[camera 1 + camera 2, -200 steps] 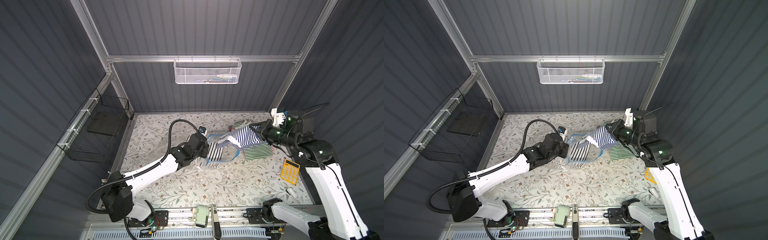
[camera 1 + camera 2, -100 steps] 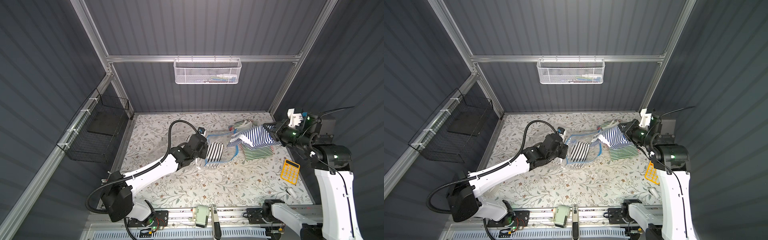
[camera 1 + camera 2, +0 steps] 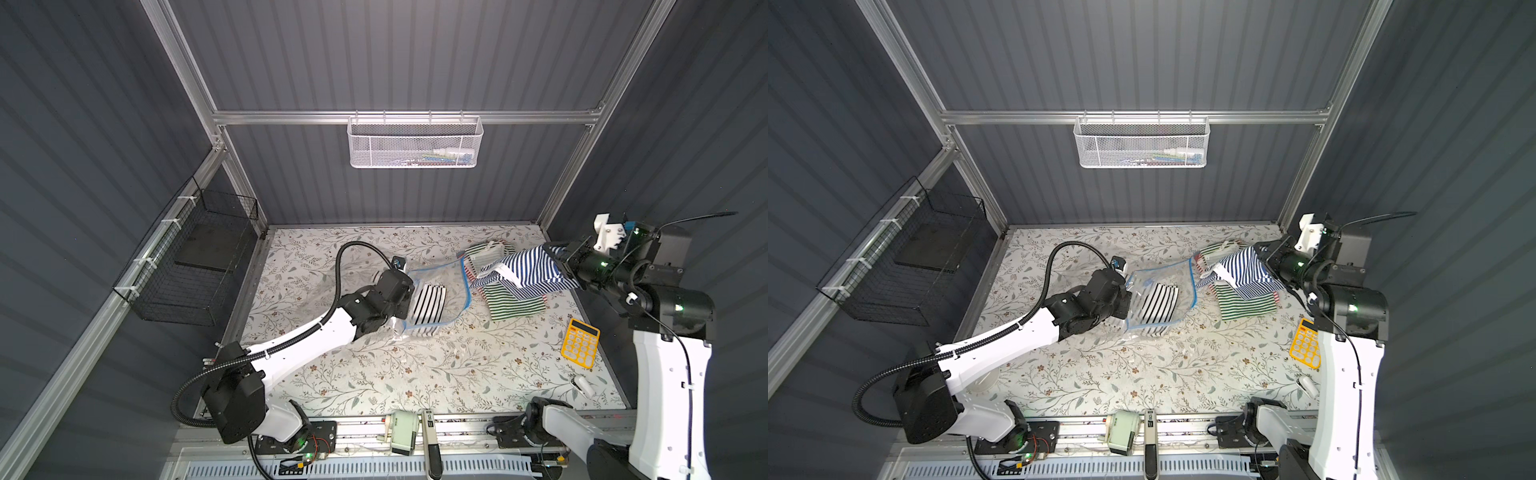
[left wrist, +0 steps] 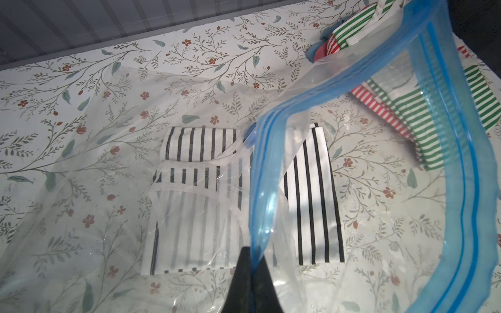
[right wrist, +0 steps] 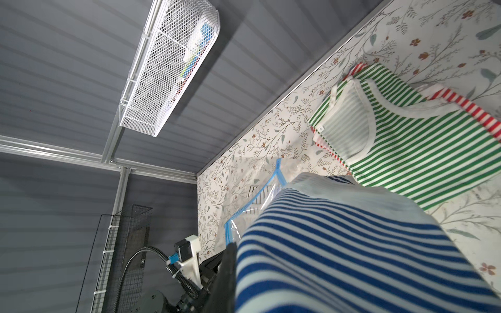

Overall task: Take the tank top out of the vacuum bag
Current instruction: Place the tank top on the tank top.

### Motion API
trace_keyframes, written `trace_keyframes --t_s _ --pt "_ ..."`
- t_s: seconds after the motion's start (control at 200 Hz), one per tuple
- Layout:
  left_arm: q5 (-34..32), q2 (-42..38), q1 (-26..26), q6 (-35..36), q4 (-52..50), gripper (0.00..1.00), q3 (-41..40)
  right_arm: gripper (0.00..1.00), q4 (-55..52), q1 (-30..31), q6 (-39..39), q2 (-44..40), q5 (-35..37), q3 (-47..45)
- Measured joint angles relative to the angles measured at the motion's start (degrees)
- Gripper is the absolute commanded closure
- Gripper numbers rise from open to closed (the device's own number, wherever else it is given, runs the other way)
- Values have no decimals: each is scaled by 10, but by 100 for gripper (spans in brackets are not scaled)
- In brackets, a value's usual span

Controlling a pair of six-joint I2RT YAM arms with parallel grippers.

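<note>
The clear vacuum bag [image 3: 446,286] lies mid-table, its blue zip strip [image 4: 447,135] curling open. My left gripper [image 4: 252,260] is shut on that zip edge, seen in both top views [image 3: 410,289] [image 3: 1128,297]. A folded black-and-white striped garment [image 4: 311,195] lies inside the bag. At the back right, my right gripper [image 3: 555,259] is shut on a blue-and-white striped tank top [image 3: 525,270] [image 5: 352,244]. It hangs above the table, outside the bag. The cloth hides one right finger in the right wrist view.
A green-striped top [image 3: 515,303] and a red-striped one [image 5: 474,111] lie under the hanging tank top. A yellow calculator [image 3: 581,343] and a small white object [image 3: 584,384] sit near the right edge. A white mesh basket [image 3: 415,141] hangs on the back wall, a black wire basket [image 3: 199,257] on the left.
My right gripper has drawn the blue-striped tank top to the right, away from the bag's mouth. The left gripper has kept its hold on the zip edge.
</note>
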Motion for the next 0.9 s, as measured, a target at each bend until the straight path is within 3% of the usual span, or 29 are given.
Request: trace_keyframes --t_s 0.575,0.9 --pt "-28 -5 5 0 -14 100 -1 100 198 -41 -131 68 -13 -120" --pt "-30 3 9 0 -16 100 0 100 293 -54 -156 97 -17 -150"
